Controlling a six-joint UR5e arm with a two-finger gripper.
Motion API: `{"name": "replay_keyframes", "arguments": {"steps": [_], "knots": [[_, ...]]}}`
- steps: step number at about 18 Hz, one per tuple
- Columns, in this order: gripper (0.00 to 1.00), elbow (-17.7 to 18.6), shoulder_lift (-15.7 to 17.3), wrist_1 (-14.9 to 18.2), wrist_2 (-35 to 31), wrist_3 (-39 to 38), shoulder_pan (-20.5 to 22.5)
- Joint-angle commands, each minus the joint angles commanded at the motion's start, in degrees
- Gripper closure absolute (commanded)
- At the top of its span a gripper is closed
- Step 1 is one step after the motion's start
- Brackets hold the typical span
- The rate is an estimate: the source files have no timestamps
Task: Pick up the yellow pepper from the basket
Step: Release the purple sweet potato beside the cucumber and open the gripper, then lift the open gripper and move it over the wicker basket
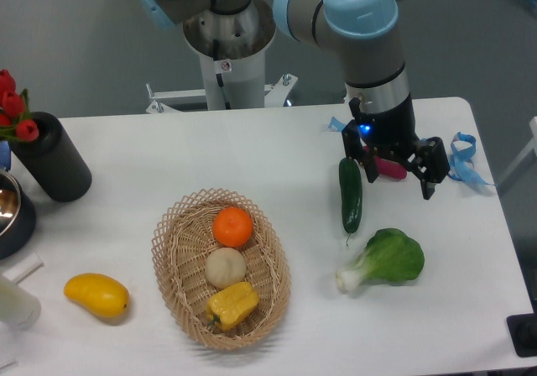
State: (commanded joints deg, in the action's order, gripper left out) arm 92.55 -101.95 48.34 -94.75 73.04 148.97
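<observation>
We are seeing the yellow pepper (232, 304) lying at the near end of the basket (167, 250), long axis slanting up-right. Our end effector (396, 177) is hovering well apart, up-right, spread wide and empty, above the bench (252, 158).

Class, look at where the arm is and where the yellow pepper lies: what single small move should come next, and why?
Probably carry the tool leftward and toward the camera until it is above the basket. It hangs open and empty by the cucumber, well to the right, while the yellow pepper lies at the basket's near end, next to a pale round fruit.
</observation>
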Motion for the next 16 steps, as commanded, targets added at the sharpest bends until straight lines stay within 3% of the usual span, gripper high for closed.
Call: {"name": "replay_keyframes", "arguments": {"steps": [9, 12, 16], "knots": [[0.0, 0.0, -0.96, -0.09, 1.57, -4.04, -0.53], [0.0, 0.18, -1.76, -1.23, 4.04, -4.3, -0.62], [0.0, 0.09, -3.16, -3.86, 6.58, -10.11, -0.88]]}}
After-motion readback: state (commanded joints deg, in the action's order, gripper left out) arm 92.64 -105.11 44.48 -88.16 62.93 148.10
